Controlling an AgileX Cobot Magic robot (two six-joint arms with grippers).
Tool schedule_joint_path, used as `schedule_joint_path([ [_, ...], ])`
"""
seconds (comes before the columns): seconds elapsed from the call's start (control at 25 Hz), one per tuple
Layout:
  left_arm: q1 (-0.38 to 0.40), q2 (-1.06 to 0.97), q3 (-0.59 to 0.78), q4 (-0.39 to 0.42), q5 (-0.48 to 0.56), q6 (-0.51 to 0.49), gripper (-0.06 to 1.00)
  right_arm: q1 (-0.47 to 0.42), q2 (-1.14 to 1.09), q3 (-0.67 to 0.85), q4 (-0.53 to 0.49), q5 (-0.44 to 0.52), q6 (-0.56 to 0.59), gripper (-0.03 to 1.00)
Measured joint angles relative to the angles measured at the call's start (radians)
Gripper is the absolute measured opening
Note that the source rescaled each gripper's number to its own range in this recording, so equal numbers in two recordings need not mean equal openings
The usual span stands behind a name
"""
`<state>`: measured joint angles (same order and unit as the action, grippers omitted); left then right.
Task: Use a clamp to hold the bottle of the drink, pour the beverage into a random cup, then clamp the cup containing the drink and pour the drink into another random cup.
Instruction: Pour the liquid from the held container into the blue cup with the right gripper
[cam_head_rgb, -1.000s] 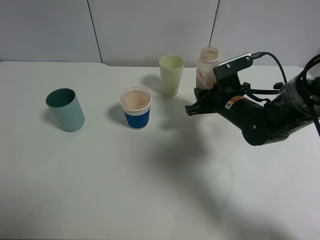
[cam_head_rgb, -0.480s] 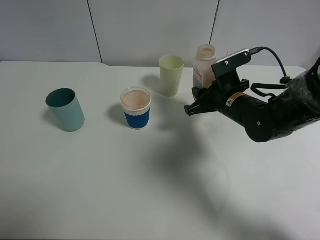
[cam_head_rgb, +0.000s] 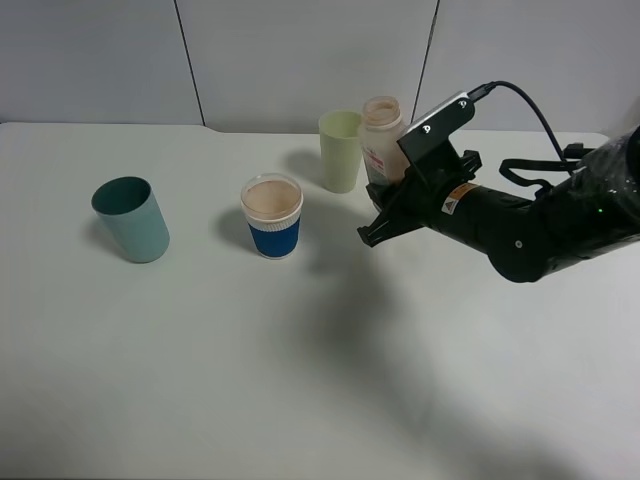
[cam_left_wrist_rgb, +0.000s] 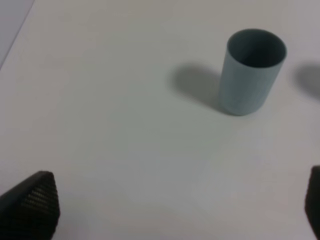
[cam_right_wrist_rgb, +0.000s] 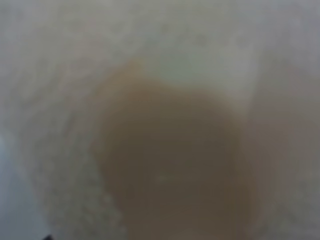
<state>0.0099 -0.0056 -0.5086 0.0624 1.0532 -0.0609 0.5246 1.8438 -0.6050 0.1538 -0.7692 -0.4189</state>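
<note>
Caught the right gripper (cam_head_rgb: 385, 212) clamped shut on the small translucent square-sided plastic bottle (cam_head_rgb: 381, 130) with the wide round neck and the red-and-white label. Found that bottle toward the back of the white tabletop (cam_head_rgb: 250, 400), roughly upright, just to the right of the tall slim pale yellow-green plastic tumbler (cam_head_rgb: 341, 150) in the overhead view. Lost its lower half behind the gripper and the thick black arm (cam_head_rgb: 540, 225), so couldn't tell about any contact with the tumbler or the table.

Got nothing useful out of the right wrist cam, honestly. Just a blurry close-up of pale bottle wall with a big brownish patch in the middle.

Saw the light tan milky drink (cam_head_rgb: 271, 197) sitting in the short white cup (cam_head_rgb: 273, 238) with the wide blue band and clear rim, filled close to the top. Placed that cup near the middle of the table, left of the tumbler, a bit nearer the camera and clearly apart from it.

Spotted the wider dark teal plastic cup (cam_head_rgb: 131, 222) well off to the left, upright, on its own.

Noticed the left gripper (cam_left_wrist_rgb: 172, 207) spread wide and holding nothing, with just two black textured fingertips (cam_left_wrist_rgb: 30, 207) poking in at opposite edges of its wrist view, bare table between them and the teal cup out ahead, well apart.
</note>
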Motion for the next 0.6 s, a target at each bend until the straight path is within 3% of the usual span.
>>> schedule_joint_path([
  [0.6, 0.0, 0.0, 0.0, 0.0, 0.0, 0.001, 1.0, 0.015, 0.011, -0.185, -0.078, 0.175, -0.032, 0.01],
])
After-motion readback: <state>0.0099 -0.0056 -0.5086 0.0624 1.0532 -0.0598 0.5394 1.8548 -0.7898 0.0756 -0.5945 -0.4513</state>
